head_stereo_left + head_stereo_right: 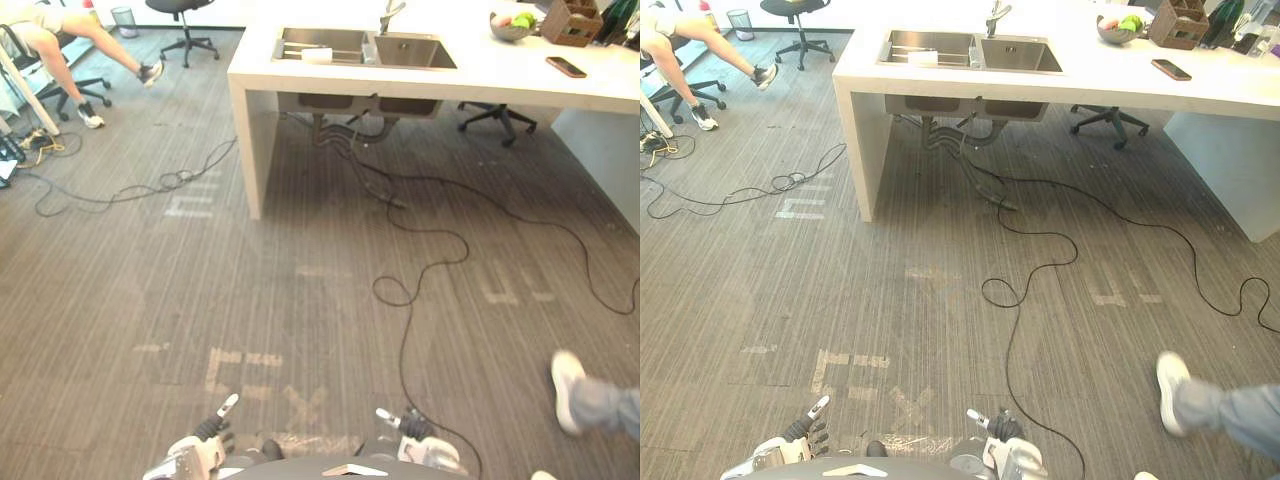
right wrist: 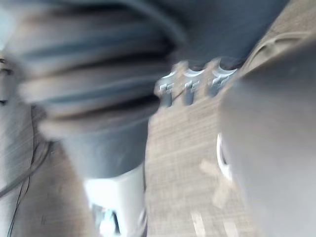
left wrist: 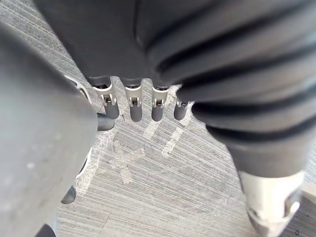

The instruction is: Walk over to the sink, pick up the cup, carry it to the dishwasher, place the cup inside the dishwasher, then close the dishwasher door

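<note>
The cup (image 1: pixel 316 55) is taken to be the small white thing in the left basin of the sink (image 1: pixel 412 50), which is set into the left end of the white surface (image 1: pixel 500 80), under the tap (image 1: pixel 390 14). From both hands it lies far ahead, across a wide stretch of floor, so walking is judged to be needed before any reaching. The left hand (image 1: pixel 203 442) and the right hand (image 1: pixel 425 447) are held low and close to the body, well apart from the sink. The cup is seen nearly on the middle line between them, so neither hand can be called clearly nearer. In the left wrist view the fingers (image 3: pixel 134 106) are seen straight, side by side in a row with small gaps, and nothing is held. In the right wrist view the fingers (image 2: pixel 189 91) are blurred, but they appear relaxed in a row and also empty. Whether the cup stands upright or lies on its side cannot be told, so its long axis is not known, and no handle can be made out. The lower part of the basin is hidden by its near rim. A person's shoe (image 1: pixel 566 390) is seen on the floor at the right, near the way forward
</note>
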